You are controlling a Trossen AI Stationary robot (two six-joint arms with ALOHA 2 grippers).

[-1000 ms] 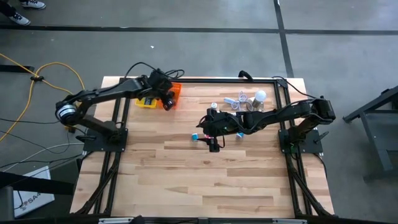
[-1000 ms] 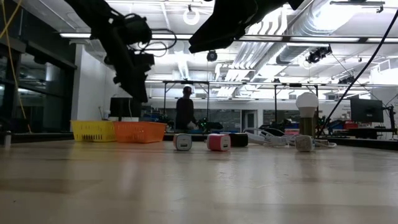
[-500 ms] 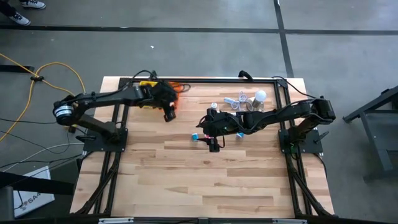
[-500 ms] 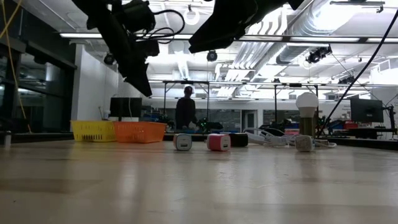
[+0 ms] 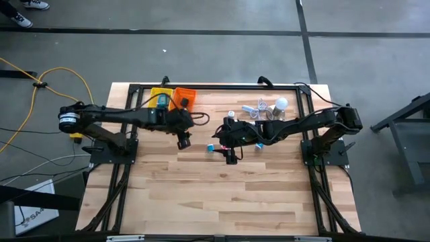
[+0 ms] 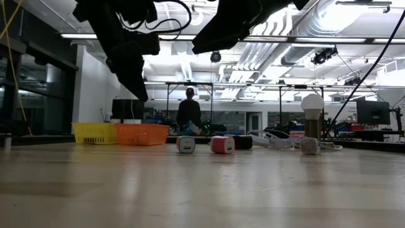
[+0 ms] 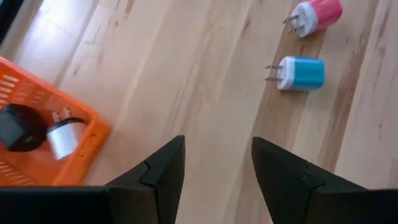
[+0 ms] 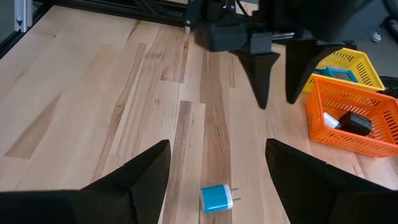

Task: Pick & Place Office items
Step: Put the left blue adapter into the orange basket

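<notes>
Now | blue charger plug (image 7: 301, 73) flat on table (image 7: 186, 81), beside pink one (image 7: 317, 15) | left gripper (image 7: 217, 163) spread, empty | I'd pinch its rigid, light, smooth body across flat sides, avoiding prongs | right gripper (image 8: 217, 163) agape, empty above it.

The pale wooden plank surface (image 5: 222, 195) carries an orange plastic basket (image 5: 186, 97), a yellow plastic basket (image 5: 159, 93), a blue plug adapter (image 7: 301, 73), a pink-red plug adapter (image 7: 318, 15) and a round white light bulb (image 5: 281, 103).
</notes>
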